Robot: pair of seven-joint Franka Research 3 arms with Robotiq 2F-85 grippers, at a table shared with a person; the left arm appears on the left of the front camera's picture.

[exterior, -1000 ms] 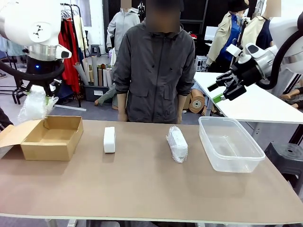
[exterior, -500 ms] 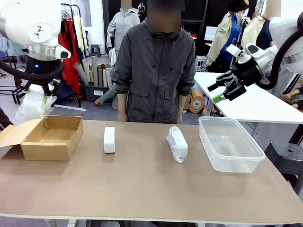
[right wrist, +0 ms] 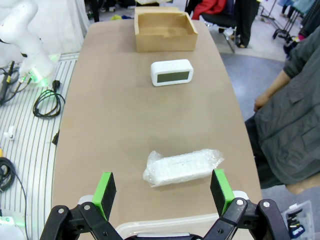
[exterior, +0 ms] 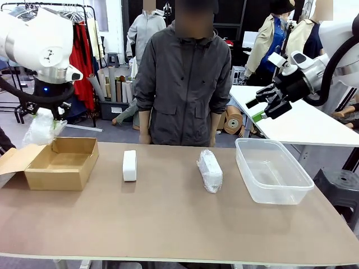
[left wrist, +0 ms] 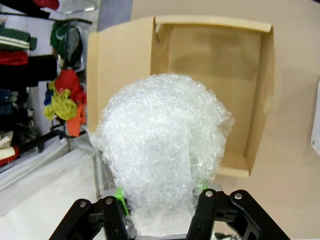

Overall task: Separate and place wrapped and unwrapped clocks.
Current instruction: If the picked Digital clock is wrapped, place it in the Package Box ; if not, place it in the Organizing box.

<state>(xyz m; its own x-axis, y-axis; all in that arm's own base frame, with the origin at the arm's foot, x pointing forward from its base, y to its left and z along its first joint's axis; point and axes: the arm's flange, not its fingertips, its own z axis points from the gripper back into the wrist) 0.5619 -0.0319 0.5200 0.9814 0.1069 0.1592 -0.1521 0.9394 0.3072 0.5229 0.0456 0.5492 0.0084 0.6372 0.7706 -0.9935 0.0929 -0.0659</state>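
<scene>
Jaws of the left gripper (left wrist: 160,210) clamp a wrapped clock (left wrist: 162,145) over the cardboard box (left wrist: 267,100) at the left edge of the tabletop (exterior: 168,224); the right gripper (right wrist: 162,192) gapes wide, empty.

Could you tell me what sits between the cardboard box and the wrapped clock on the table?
The unwrapped clock, as the front view shows.

We can read no words, numbers or brand names anywhere in these pictures. The small dark mark (exterior: 49,55) on the white shell of the left arm (exterior: 31,31) is too small for us to make out any letters. The grey screen on the bare clock (right wrist: 172,73) gives us no digits we can tell.
</scene>
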